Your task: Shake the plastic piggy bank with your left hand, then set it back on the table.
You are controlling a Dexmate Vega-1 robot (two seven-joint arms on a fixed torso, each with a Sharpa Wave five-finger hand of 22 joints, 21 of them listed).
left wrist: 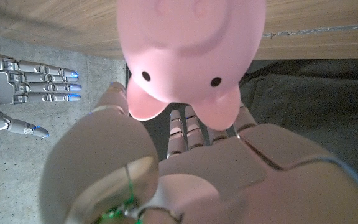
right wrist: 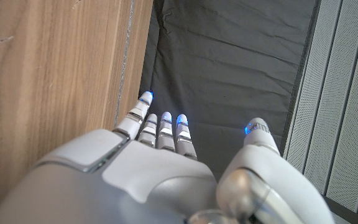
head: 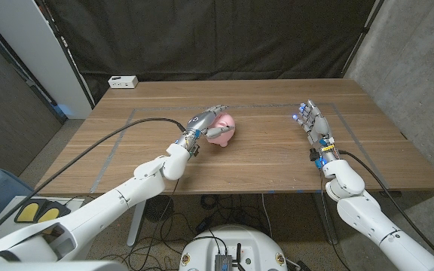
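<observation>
The pink plastic piggy bank (head: 225, 131) stands on the wooden table (head: 270, 162), a little left of centre. My left hand (head: 204, 123) is open around it from the left: the thumb lies on its near side and the fingers (head: 215, 111) run along its far side. In the left wrist view the piggy bank (left wrist: 188, 56) faces the camera just past my left hand (left wrist: 185, 180), with the fingers (left wrist: 185, 130) reaching beyond it. My right hand (head: 313, 124) hovers above the table at the right, fingers apart and holding nothing. It also appears as the right hand (left wrist: 23, 81) and the right hand (right wrist: 166, 168).
A small white box (head: 123, 81) sits at the table's back left corner. Grey tape lines (head: 126, 128) mark a rectangle on the tabletop. A black curtain (head: 217, 38) hangs behind the table, and a grey wall (head: 420, 60) closes the right side.
</observation>
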